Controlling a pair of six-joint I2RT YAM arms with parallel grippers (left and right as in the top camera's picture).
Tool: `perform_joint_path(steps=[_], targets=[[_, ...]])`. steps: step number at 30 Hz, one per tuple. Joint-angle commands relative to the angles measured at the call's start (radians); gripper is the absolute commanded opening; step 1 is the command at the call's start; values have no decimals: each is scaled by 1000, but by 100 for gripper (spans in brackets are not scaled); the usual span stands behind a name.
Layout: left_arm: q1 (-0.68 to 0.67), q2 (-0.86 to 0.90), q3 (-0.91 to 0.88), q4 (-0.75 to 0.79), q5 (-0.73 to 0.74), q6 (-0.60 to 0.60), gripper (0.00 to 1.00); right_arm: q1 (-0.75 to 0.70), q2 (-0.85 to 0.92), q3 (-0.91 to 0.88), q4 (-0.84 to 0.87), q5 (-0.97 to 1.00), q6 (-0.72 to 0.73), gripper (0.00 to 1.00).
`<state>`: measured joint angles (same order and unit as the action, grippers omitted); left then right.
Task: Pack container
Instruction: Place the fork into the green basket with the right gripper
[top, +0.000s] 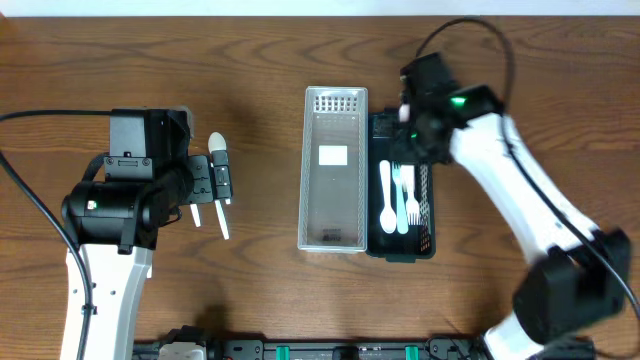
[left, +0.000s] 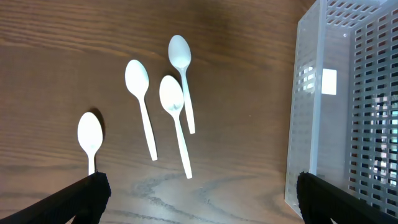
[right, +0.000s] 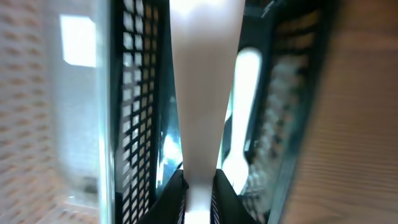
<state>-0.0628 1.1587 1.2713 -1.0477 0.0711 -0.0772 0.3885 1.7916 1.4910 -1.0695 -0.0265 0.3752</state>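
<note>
Several white plastic spoons (left: 177, 112) lie loose on the wooden table at the left; they also show in the overhead view (top: 217, 145). My left gripper (left: 199, 193) hangs open and empty above them, also seen from overhead (top: 208, 182). A clear mesh container (top: 333, 100) stands at the centre, empty. Beside it on the right is a black mesh container (top: 428, 215) holding a white spoon (top: 387, 195) and a white and a light-blue fork. My right gripper (right: 199, 186) is shut on the handle of a white utensil (right: 205, 74) and holds it over the black container (right: 134, 124).
The clear container's wall (left: 323, 106) is at the right edge of the left wrist view. The right arm (top: 520, 190) reaches in from the lower right. Black cables run along both sides of the table.
</note>
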Motion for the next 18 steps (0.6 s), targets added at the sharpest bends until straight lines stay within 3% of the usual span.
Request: perform_joint_path(steps=[1, 3, 4, 6, 11, 18], targets=[[-3, 5, 19, -3, -12, 13, 98, 26, 76, -8, -3, 14, 32, 6], [-3, 5, 19, -3, -12, 13, 98, 26, 96, -8, 1, 14, 32, 10], [-3, 5, 19, -3, -12, 13, 98, 26, 99, -8, 6, 15, 32, 18], [-3, 5, 19, -2, -12, 13, 98, 24, 97, -6, 24, 14, 18, 48], [-3, 5, 19, -3, -12, 13, 98, 11, 69, 50, 42, 18, -37, 49], [-3, 5, 19, -10, -12, 13, 98, -96, -5, 259, -19, 109, -50, 50]])
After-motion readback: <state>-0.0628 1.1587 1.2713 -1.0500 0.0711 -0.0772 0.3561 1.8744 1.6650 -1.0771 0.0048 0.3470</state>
